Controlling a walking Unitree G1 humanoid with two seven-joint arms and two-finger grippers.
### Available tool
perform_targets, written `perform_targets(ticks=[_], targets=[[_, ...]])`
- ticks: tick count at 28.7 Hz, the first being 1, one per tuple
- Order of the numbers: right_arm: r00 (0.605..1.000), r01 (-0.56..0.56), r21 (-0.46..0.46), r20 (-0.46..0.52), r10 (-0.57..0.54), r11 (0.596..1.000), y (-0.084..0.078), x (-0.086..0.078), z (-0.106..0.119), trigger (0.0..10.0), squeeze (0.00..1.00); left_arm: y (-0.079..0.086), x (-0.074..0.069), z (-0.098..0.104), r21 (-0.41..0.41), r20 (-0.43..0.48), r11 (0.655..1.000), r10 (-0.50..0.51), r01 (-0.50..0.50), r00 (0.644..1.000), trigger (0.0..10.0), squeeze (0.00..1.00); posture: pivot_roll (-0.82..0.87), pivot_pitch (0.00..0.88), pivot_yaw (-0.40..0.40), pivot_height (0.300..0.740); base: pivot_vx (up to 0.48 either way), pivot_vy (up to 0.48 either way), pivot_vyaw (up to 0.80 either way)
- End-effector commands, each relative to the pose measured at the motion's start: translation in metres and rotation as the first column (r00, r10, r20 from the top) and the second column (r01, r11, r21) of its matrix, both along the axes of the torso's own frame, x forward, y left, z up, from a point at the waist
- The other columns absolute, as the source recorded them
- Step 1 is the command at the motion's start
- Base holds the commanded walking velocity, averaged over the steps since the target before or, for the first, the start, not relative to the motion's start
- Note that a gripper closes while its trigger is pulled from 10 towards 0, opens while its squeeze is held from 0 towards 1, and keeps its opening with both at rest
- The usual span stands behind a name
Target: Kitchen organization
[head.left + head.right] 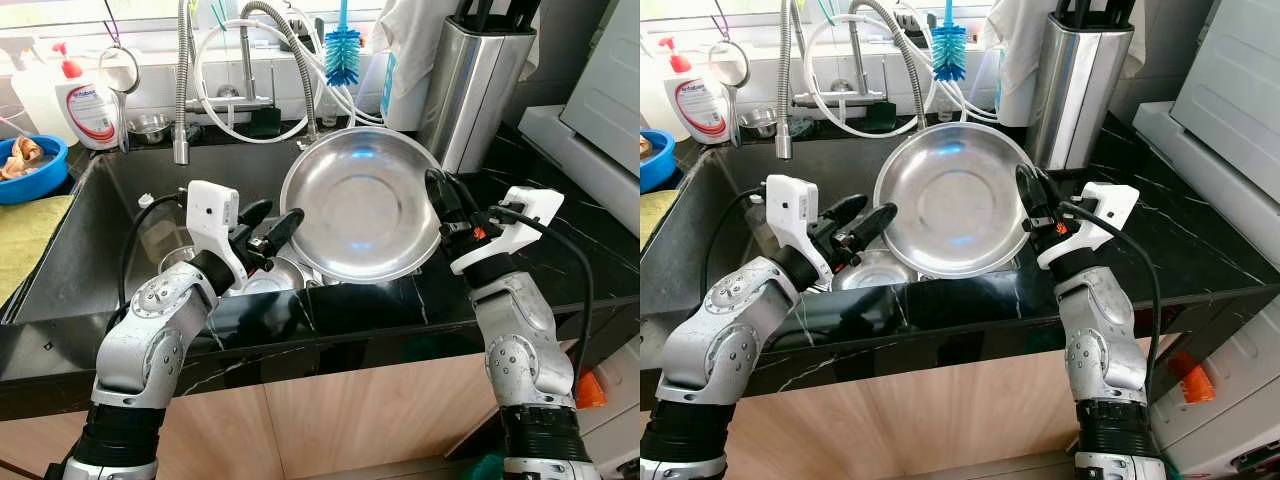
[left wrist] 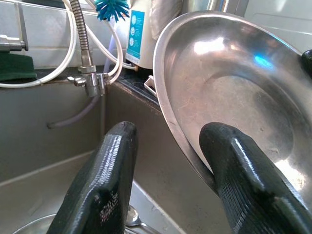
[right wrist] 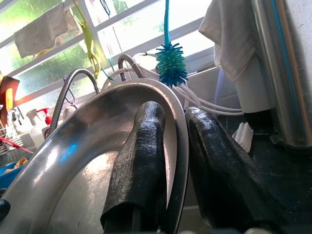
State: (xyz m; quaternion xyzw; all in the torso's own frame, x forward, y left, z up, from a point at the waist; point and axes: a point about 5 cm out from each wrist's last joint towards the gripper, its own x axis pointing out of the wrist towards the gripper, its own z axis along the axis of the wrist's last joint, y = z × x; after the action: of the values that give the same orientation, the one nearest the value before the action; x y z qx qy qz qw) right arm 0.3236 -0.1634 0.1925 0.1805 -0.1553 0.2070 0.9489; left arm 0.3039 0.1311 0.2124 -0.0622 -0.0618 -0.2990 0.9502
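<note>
Left eye view shows us holding a big steel bowl (image 1: 362,205) tilted up over the dark sink (image 1: 100,250), its hollow facing us. Our right pincer (image 1: 441,205) is clamped on the bowl's rim on the side nearest that arm, while our left pincer (image 1: 270,225) sits at the opposite rim, fingers spread, with smaller steel dishes (image 1: 270,278) lying in the basin just below it. Beyond the bowl we see the spring-neck tap (image 1: 183,90), a blue bottle brush (image 1: 342,55) and a steel knife block (image 1: 480,80) standing on the black counter (image 1: 560,250) past our right pincer. Right eye view gives the same layout, with a soap bottle (image 1: 698,98) far off beyond our left pincer. Left wrist view has our two fingers (image 2: 243,190) wide apart, one on the bowl's inner side and one outside it, the rim passing between them; they straddle the edge without closing on it. Right wrist view shows one finger (image 3: 141,165) pressed inside the bowl and the other behind the rim, pinching the thin edge. We judge the risk plain: a wide bowl held by one narrow pinch on smooth steel could swing or slip and drop onto the dishes below, and if our left pincer shuts off-line it may push the rim away.
</note>
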Motion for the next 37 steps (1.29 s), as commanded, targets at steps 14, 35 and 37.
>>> perform_targets(ticks=[14, 35, 37], targets=[[0.999, -0.031, -0.026, 0.04, 0.032, 0.999, 0.004, 0.003, 0.009, 10.0, 0.0, -0.002, -0.005, -0.001, 0.012, -0.004, 0.997, -0.07, 0.07, 0.998, 0.4, 0.0, 0.09, 0.0, -0.037, 0.74, 0.0, 0.0, 0.0], [0.996, -0.081, -0.056, 0.042, 0.084, 0.995, 0.016, 0.001, 0.006, 10.0, 0.0, -0.013, -0.011, -0.002, 0.014, -0.028, 0.99, -0.139, 0.139, 0.99, 10.0, 0.0, 0.09, 0.0, -0.037, 0.74, 0.0, 0.0, 0.0], [0.994, -0.101, -0.081, 0.039, 0.105, 0.992, 0.02, 0.0, 0.004, 10.0, 0.0, -0.013, -0.01, -0.003, 0.018, -0.037, 0.992, -0.128, 0.129, 0.991, 10.0, 0.0, 0.09, 0.0, -0.038, 0.74, 0.0, 0.0, 0.0]])
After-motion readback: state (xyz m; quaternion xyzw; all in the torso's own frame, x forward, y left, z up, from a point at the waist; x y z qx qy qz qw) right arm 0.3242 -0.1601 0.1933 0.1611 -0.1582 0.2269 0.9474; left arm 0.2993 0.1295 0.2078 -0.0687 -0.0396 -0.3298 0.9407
